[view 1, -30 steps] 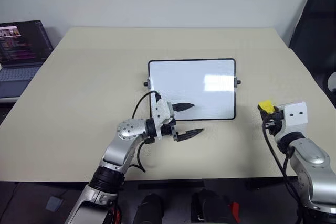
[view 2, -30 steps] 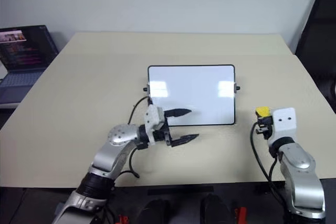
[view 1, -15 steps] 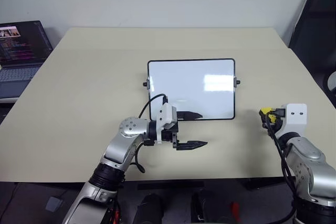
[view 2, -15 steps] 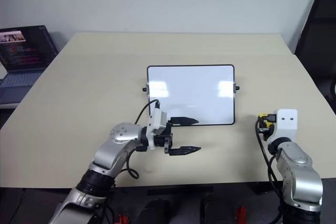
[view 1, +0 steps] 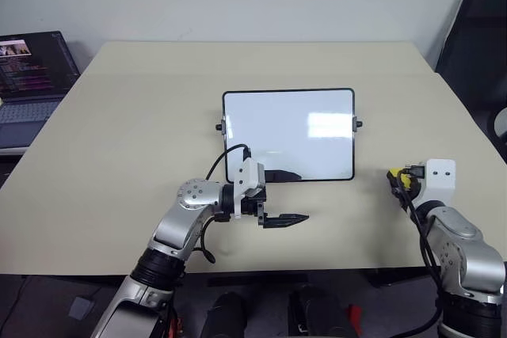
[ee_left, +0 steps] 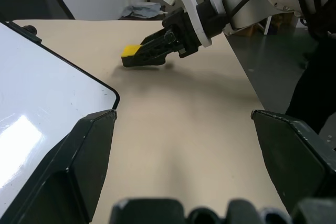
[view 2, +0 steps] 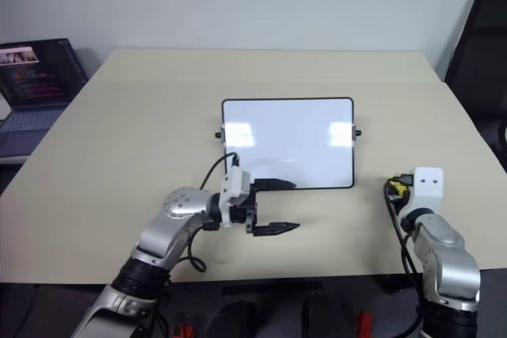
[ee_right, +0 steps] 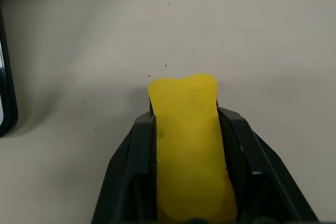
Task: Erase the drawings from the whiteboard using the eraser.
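On the beige surface (view 1: 135,132): the whiteboard (view 1: 289,134) lies flat near the middle, its face looking wiped, with no drawings that can be made out.
Eraser position: the eraser (ee_right: 190,145) sits to the right of the board, well apart from its frame, low over the surface and just beside the near right edge.
Right end effector (ee_left: 149,54): pinching the eraser between its two black fingers, the yellow end poking out past the tips; whether the block touches the surface I cannot tell.
Left end effector (view 1: 283,197): fingers spread wide and holding nothing, pointing across toward the right, one finger over the board's near edge and the other over bare surface.
Eraser handling: judged light and somewhat soft, since the yellow end looks slightly squeezed; it should take a firm pinch without harm, best taken on its long sides so that the wiping face stays free.
Board handling: judged stiff but light and glossy, likely to slide when rubbed, so it wants steadying at the frame or the side knobs (view 1: 219,127).
Surroundings: a laptop (view 1: 30,77) with a lit screen stands off the far left edge and a dark chair (view 1: 479,45) at the far right, both well apart.
Obstructions: nothing lies between eraser and board; the left arm's spread fingers crowd the board's near edge.
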Action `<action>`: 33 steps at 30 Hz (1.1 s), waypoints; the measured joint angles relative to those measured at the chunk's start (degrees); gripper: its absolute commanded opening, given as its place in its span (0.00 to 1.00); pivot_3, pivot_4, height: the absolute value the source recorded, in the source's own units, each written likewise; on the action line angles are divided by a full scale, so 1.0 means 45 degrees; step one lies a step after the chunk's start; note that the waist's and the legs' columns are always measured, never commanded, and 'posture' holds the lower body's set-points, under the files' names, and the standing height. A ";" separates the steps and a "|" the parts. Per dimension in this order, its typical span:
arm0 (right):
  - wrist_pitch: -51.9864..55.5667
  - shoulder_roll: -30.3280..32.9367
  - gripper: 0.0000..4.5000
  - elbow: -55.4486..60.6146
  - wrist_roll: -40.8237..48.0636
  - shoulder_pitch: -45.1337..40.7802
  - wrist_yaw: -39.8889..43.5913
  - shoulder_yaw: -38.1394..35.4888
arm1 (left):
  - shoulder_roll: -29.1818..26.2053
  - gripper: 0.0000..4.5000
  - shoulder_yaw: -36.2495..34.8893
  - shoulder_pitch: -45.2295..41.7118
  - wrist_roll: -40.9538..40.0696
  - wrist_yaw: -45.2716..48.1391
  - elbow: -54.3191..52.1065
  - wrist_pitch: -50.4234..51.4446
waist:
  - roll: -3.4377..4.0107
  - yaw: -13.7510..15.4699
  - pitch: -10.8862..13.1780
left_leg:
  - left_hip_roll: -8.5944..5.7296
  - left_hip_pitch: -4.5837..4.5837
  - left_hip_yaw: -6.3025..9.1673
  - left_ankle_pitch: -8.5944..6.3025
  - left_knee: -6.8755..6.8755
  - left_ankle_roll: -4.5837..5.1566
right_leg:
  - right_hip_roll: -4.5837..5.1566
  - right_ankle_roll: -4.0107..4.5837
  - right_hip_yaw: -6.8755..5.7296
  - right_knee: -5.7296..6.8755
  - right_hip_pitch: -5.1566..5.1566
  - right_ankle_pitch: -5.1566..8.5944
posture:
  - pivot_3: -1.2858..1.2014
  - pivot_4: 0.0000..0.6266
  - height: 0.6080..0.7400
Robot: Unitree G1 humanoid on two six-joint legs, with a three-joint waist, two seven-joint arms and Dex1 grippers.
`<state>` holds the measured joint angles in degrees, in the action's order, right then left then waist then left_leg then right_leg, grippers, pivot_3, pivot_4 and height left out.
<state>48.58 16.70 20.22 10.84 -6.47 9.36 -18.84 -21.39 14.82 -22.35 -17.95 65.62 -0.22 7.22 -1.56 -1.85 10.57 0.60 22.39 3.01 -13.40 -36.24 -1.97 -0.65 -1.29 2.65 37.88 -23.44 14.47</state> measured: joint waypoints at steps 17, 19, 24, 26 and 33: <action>-0.0768 0.0440 0.99 -0.0070 -0.0296 0.0006 -0.0201 0.0480 | -0.0056 1.00 -0.0024 -0.0001 0.0165 -0.0638 -0.0058 -0.0100 | 0.0000 0.0002 0.0000 | 0.0000 0.0000 0.0001 0.0000 0.0000 0.0000 | 0.0000 0.0000 -0.0001 0.0003 0.0000 0.0000 | 0.52 0.24 1.00; -0.1227 0.0434 0.99 0.0037 -0.0383 0.0161 -0.0200 0.0543 | 0.0130 1.00 -0.0225 0.0010 0.0412 -0.1371 -0.0040 -0.0263 | 0.0001 0.0003 0.0000 | 0.0003 0.0001 0.0003 0.0000 0.0000 0.0000 | 0.0001 0.0000 -0.0001 0.0004 -0.0002 0.0000 | 0.52 0.24 1.00; -0.3221 0.0468 0.99 0.0957 -0.0623 0.0469 0.0196 0.1116 | 0.0792 1.00 -0.1032 0.0550 0.0597 -0.3342 -0.0083 -0.0295 | 0.0005 0.0001 -0.0003 | 0.0010 -0.0003 0.0006 0.0000 0.0000 0.0000 | -0.0001 -0.0001 -0.0001 0.0005 -0.0001 0.0000 | 0.52 0.24 1.00; -0.3836 0.0455 0.99 0.1181 -0.0701 0.0831 0.0242 0.1346 | 0.1221 1.00 -0.1330 0.0896 0.0707 -0.4355 -0.0168 -0.0257 | 0.0005 0.0020 -0.0003 | 0.0016 0.0002 0.0011 0.0000 0.0000 0.0000 | 0.0003 -0.0001 -0.0001 0.0004 -0.0001 0.0000 | 0.52 0.24 1.00; -0.5182 -0.0503 0.99 0.2354 -0.0867 0.3111 -0.0171 0.1459 | 0.2224 1.00 -0.2653 0.3409 0.1439 -0.8211 -0.1958 -0.0059 | 0.0018 0.0029 -0.0012 | 0.0010 -0.0002 -0.0003 -0.0002 0.0007 -0.0003 | 0.0043 -0.0002 0.0015 0.0000 -0.0001 0.0001 | 0.52 0.24 1.00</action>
<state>25.26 14.43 30.81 6.94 7.53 8.59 -12.28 -11.38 2.89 -7.01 -11.47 28.68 -9.03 6.96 -1.48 -1.71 10.51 0.64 22.38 3.00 -13.41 -36.20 -1.99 -0.46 -1.29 2.71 37.88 -23.44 14.47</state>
